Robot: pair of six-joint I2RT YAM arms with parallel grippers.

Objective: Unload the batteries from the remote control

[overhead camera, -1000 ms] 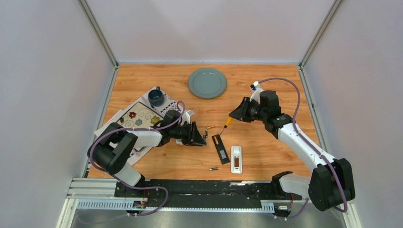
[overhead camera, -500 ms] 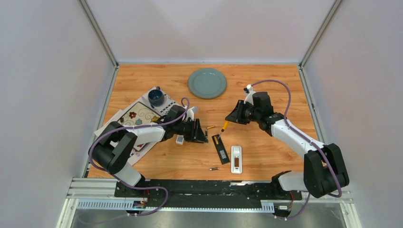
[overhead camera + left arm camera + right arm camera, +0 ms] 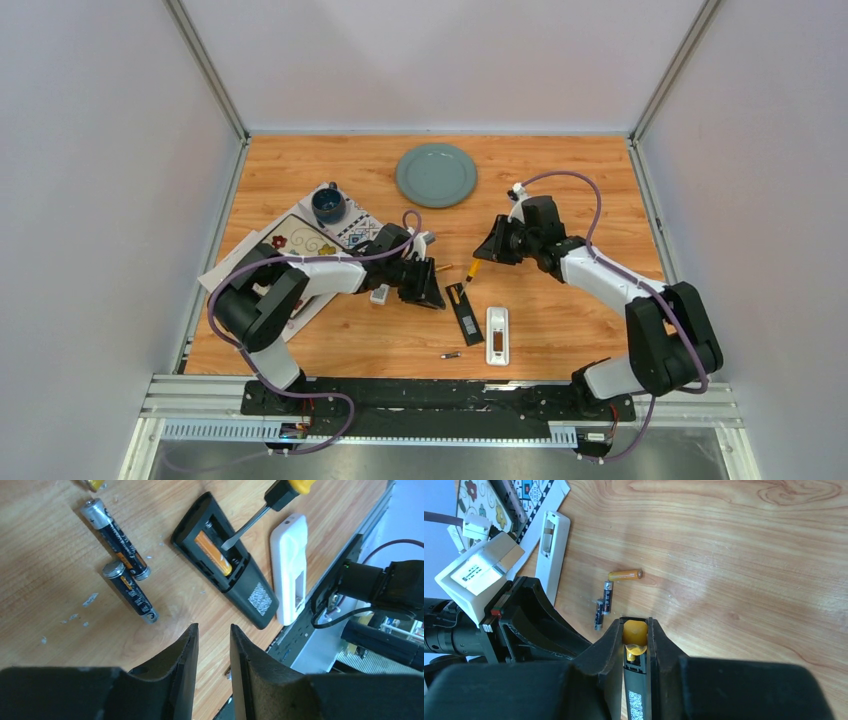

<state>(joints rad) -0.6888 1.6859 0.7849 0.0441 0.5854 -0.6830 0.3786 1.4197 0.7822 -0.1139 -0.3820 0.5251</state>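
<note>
The black remote control [image 3: 227, 567] lies back up with its compartment uncovered, and an orange battery [image 3: 212, 552] sits inside. My right gripper [image 3: 635, 630] is shut on the yellow handle of a screwdriver [image 3: 473, 264]. The screwdriver's blade tip [image 3: 231, 540] rests in the compartment against that battery. Two black batteries [image 3: 116, 526] [image 3: 131, 593] lie side by side on the wood left of the remote. Another orange battery [image 3: 625, 575] lies beyond them, and one more battery [image 3: 451, 354] lies near the front edge. My left gripper [image 3: 214, 630] hovers beside the remote, open and holding nothing.
A white remote [image 3: 497, 335] lies right of the black one, and a second white piece [image 3: 551, 550] lies by my left arm. A grey-green plate [image 3: 436, 175] sits at the back. A blue mug [image 3: 328, 204] stands on patterned mats [image 3: 296, 245] at the left.
My right arm swung left and lowered the screwdriver tip into the remote's compartment. My left gripper slid right toward the remote, and its jaws narrowed a little.
</note>
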